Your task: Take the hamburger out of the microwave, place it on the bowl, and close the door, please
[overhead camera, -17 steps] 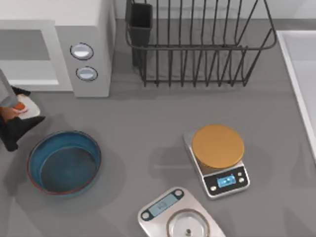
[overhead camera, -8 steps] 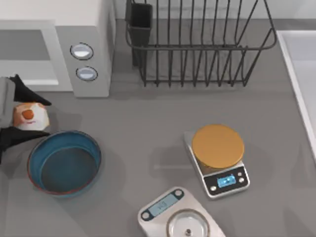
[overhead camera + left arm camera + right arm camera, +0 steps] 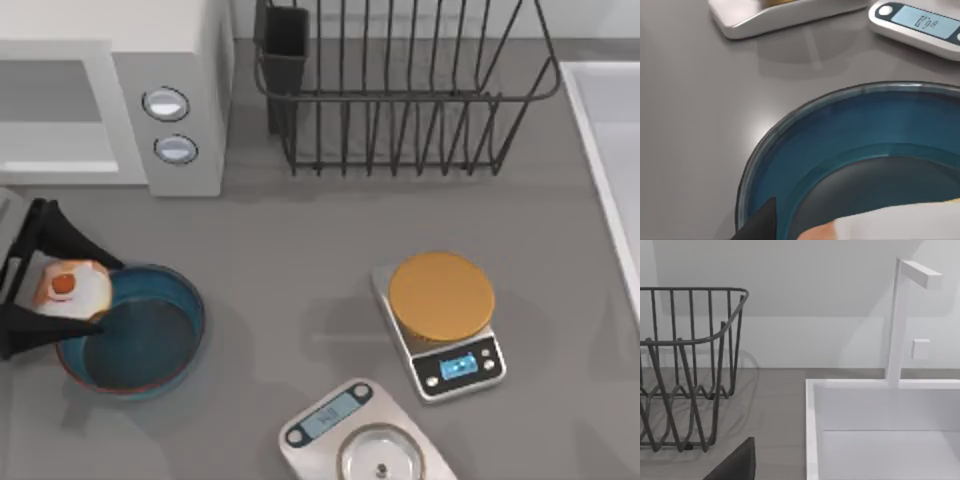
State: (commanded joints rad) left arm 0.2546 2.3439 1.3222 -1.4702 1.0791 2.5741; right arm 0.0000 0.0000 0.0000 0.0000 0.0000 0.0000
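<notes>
The left gripper [image 3: 62, 292] is pinching the hamburger [image 3: 72, 289] between its two dark fingers, holding it over the left rim of the blue bowl [image 3: 185, 300] — not yet resting inside. In the left wrist view the bowl's [image 3: 790, 150] dark inside is lying just below the bun [image 3: 900, 222]. The microwave [image 3: 185, 90] is standing behind at the table's left, its cavity open. Two kitchen scales — one orange-topped [image 3: 441, 297], one steel [image 3: 350, 435] — are sitting to the right.

You get bright, even, diffuse light; soft faint shadows lie beside the bowl [image 3: 130, 330] and scales, a pale glare patch marks the table [image 3: 690, 100]
</notes>
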